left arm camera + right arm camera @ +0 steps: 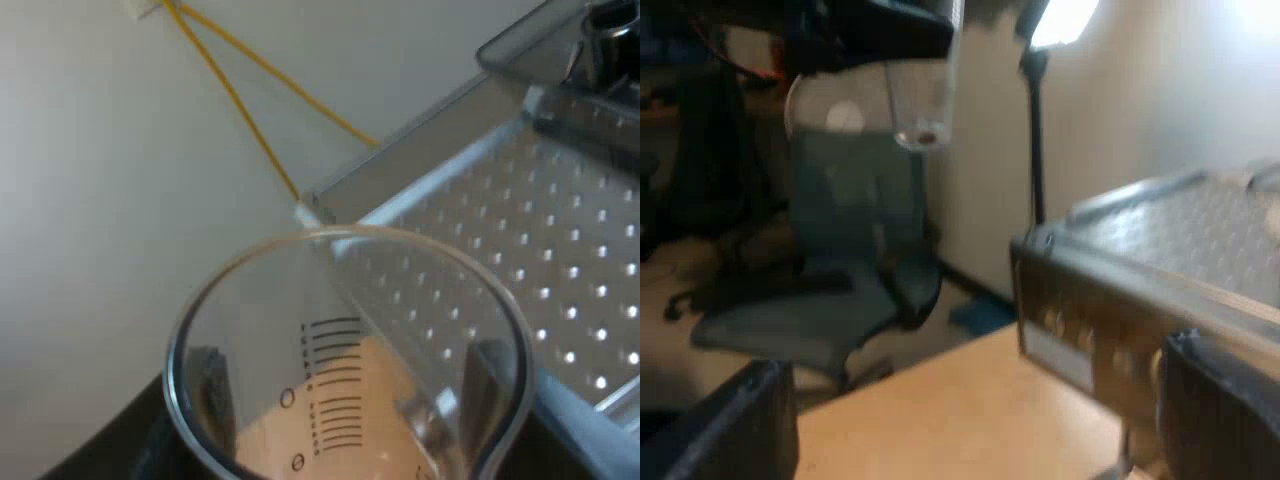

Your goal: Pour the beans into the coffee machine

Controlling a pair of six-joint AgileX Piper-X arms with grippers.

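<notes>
My left gripper is shut on the clear measuring glass, whose printed scale lines face the camera; dark fingers show through its walls on both sides. I look down into the glass and see the wooden table through it, with no beans visible. The glass hangs beside the espresso machine's perforated metal top. In the right wrist view the same measuring glass is held high under the left gripper, a small dark speck at its bottom. My right gripper is open and holds nothing, low over the table beside the espresso machine.
A dark raised tray-like part sits on the machine's top beyond the perforated plate. A pale wall with yellow cords stands behind. An office chair and a lamp stand are beyond the wooden table.
</notes>
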